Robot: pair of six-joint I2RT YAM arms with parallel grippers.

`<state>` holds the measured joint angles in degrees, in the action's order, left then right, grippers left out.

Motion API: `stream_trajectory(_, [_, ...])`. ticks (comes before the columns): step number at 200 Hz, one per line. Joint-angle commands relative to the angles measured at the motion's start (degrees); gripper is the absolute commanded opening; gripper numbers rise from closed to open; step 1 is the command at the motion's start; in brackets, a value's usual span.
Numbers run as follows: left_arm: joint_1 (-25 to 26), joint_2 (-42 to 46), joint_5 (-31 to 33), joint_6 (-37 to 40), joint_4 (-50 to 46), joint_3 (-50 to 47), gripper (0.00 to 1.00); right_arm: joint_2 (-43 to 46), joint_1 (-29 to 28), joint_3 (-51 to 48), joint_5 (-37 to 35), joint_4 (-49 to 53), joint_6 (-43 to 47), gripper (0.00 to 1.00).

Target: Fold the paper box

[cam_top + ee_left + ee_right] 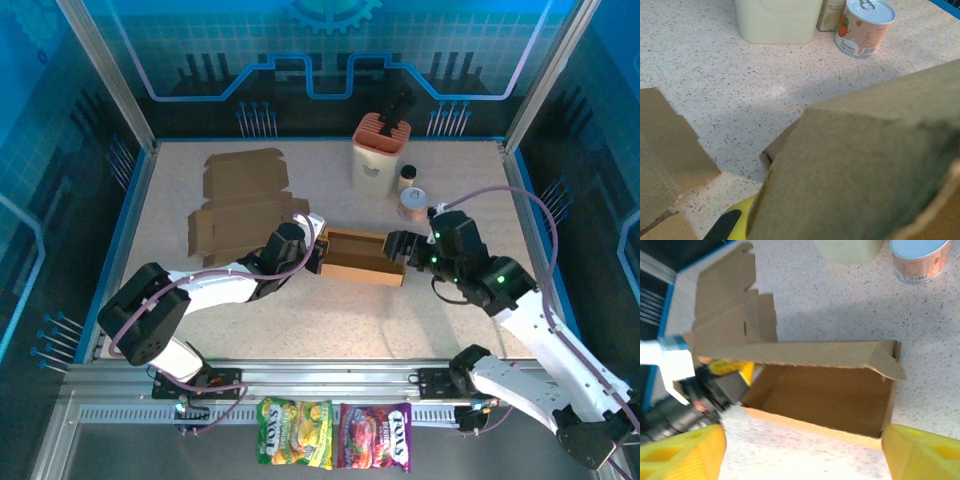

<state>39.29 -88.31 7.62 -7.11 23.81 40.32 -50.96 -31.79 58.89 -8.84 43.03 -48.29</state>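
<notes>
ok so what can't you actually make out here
- top view: the left hand covers the left end of the paper box, so contact there is hidden
- left wrist view: the box wall blocks most of its fingers, so a grip can't be confirmed
- right wrist view: the can is cut off by the top edge, label too blurred to read

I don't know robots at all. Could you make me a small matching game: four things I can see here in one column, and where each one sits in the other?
Things:
1. half-folded box
2. flat cardboard sheet
3. tin can
4. snack packets

Places:
A. at the near edge, off the table
B. lying flat, far left
C. in the centre, walls partly up
D. beside the cream container

Pairs: 1-C, 2-B, 3-D, 4-A
</notes>
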Motion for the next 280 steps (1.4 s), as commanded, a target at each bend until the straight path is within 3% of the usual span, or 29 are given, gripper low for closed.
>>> stream_trajectory(1, [0.56,-0.15,1.76,0.73,-1.58,-0.16,0.00,-2.15,1.20,4.95,-1.23,7.06,-14.18,0.75])
stream_trajectory(23, [0.93,-0.11,2.78,0.68,-1.24,-0.36,0.00,-3.25,1.73,4.75,3.25,5.55,-32.08,0.64])
stream_trajectory(41, [1.37,-0.36,3.26,0.49,-0.76,-0.49,0.00,-4.68,0.95,2.81,5.95,0.62,-44.92,0.63])
stream_trajectory(71, [2.11,-0.81,4.33,0.26,-0.31,-0.59,0.00,-8.53,-0.86,2.70,4.46,-7.61,-56.55,0.62])
stream_trajectory(140, [2.73,-1.01,4.86,-0.11,0.18,-0.95,0.00,-18.15,-1.87,3.54,6.52,-11.11,-65.74,0.56])
stream_trajectory(280, [2.94,-1.52,4.74,-0.09,0.09,-0.27,0.00,-20.56,0.33,-2.74,6.84,-16.88,-68.88,0.19])
